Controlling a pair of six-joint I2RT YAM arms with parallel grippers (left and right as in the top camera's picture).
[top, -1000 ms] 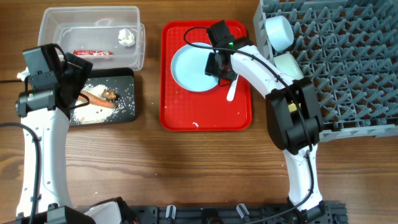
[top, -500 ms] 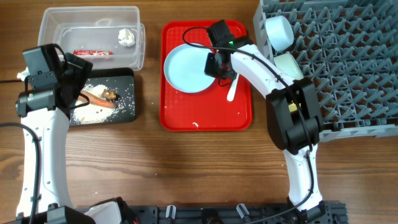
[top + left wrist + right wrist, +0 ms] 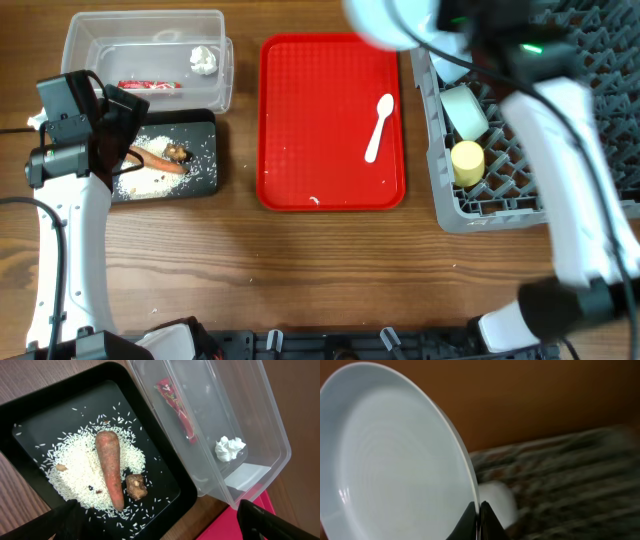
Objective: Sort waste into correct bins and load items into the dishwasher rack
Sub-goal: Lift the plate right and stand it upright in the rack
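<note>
My right gripper point(image 3: 480, 519) is shut on the rim of the light blue plate point(image 3: 395, 460) and holds it on edge, high above the table. In the overhead view the plate point(image 3: 385, 20) is a blur between the red tray and the grey dishwasher rack point(image 3: 490, 195). The rack holds the yellow cup point(image 3: 467, 162) and the small light blue bowl point(image 3: 464, 110). The white spoon point(image 3: 378, 127) lies on the red tray. My left gripper point(image 3: 165, 527) is open above the black tray point(image 3: 165, 505), which holds the carrot point(image 3: 110, 467), brown lump point(image 3: 135, 486) and rice point(image 3: 75, 467). The clear tub point(image 3: 272, 435) holds the wrapper point(image 3: 176, 407) and tissue point(image 3: 229, 448).
The flat red tray point(image 3: 320, 160) lies between the two bins and the rack, with a few white specks near its front edge. Bare wooden table point(image 3: 320, 270) runs along the front. My right arm point(image 3: 570, 160) stretches over the rack.
My right gripper has lifted the plate off the red tray and swung it up and right toward the rack. The left arm has not moved.
</note>
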